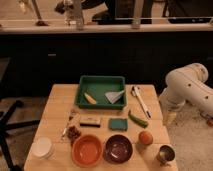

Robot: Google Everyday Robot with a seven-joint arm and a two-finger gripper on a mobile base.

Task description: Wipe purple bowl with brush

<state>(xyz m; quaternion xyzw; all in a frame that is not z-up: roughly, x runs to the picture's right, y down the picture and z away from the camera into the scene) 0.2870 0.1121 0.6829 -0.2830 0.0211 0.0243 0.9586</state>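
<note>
Hand (170, 118): hung wide, empty, well right of purple bowl (118, 148).
Risk: we feared slim brush (141, 102), behind that bowl, rolling from a shallow pinch.

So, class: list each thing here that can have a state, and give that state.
purple bowl: upright, empty.
orange bowl: upright, empty.
brush: lying flat on the table, untouched.
green tray: holding two small items.
gripper: open, empty, hanging beside the table's right edge.
</note>
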